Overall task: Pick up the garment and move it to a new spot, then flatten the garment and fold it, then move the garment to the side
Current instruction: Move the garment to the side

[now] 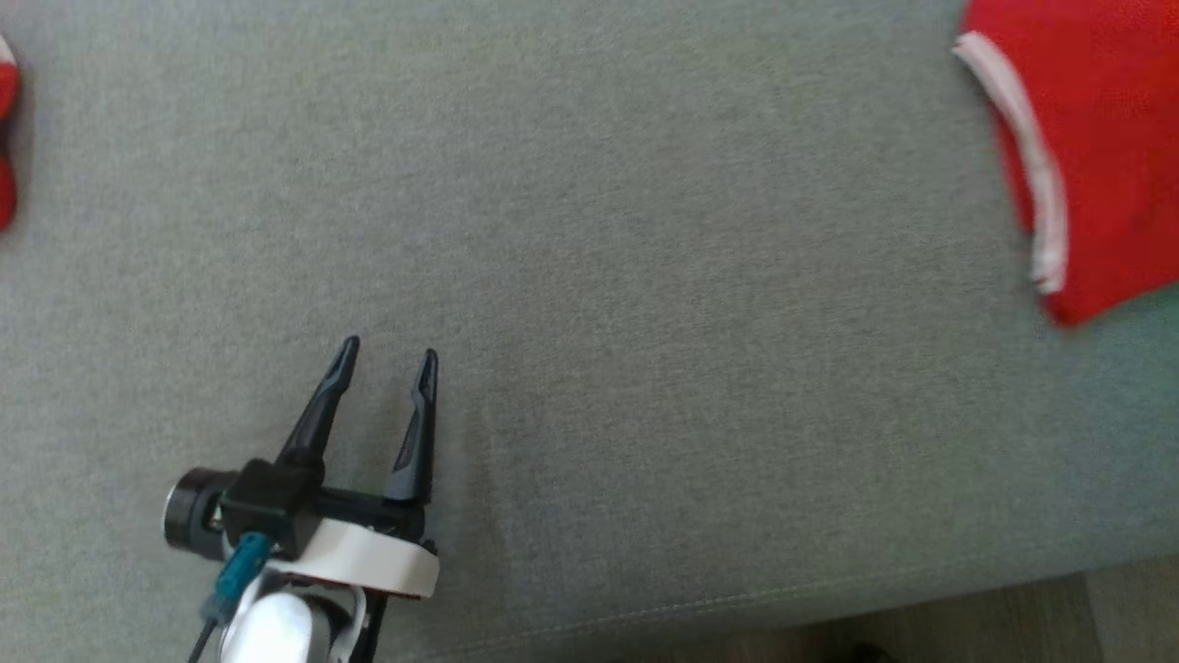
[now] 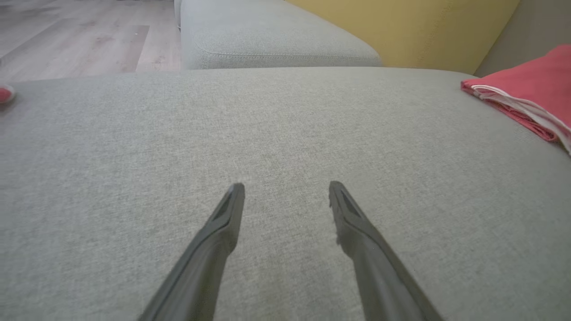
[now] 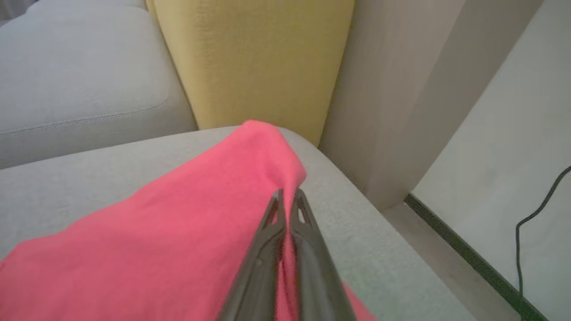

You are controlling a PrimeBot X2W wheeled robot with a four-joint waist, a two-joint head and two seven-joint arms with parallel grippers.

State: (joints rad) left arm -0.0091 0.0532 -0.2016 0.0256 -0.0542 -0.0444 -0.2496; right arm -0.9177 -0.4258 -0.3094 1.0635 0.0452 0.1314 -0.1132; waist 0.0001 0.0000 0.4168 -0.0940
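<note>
The garment is red with a white-trimmed edge and lies folded at the top right of the grey cushion. It also shows at the right edge of the left wrist view, garment. In the right wrist view the garment spreads under my right gripper, whose fingers are shut on a raised fold of it near the cushion's corner. My left gripper stands open over bare cushion at the lower left, far from the garment, with nothing between its fingers.
The grey sofa cushion ends at a seam near the bottom, with wood floor below. A small red object sits at the far left edge. A yellow backrest, a second grey cushion and a wall with a black cable lie beyond.
</note>
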